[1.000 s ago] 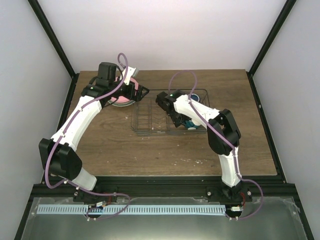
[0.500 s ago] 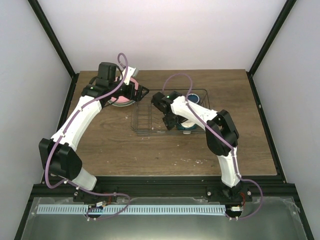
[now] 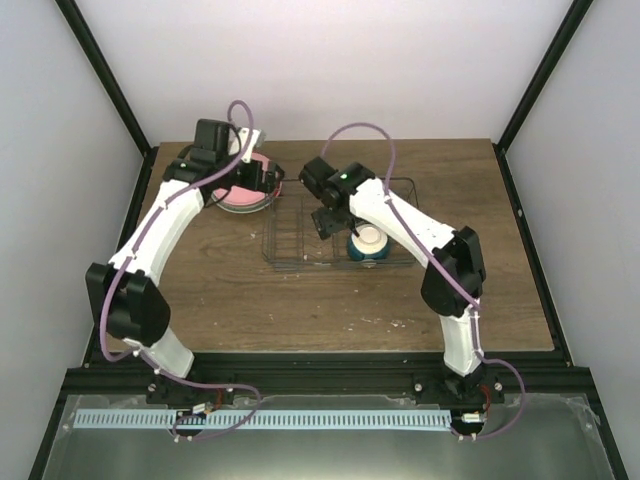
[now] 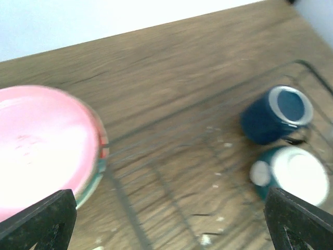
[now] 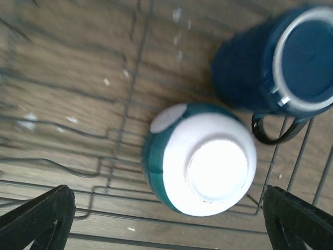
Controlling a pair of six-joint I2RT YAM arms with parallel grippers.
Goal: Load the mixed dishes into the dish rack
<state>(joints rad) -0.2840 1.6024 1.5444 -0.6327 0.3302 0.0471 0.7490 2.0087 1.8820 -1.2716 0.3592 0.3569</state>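
Observation:
The pink plate lies on top of a stack at the table's back left, and in the left wrist view a mint-green plate's rim and a red rim show under it. The dish rack holds the cream bowl with blue outside, upside down, and the dark blue mug beside it. My left gripper is open and empty by the plate's right edge. My right gripper is open and empty, above the rack just left of the bowl.
The rack's wire floor and divider prongs fill the left half of the rack. The rack's left wires lie just right of the plate stack. Bare wood table lies in front of the rack. Black frame posts stand at the back corners.
My right gripper let go of the bowl and drew back to the left; the bowl now rests upside down in the rack. My left gripper shifted left over the plate stack.

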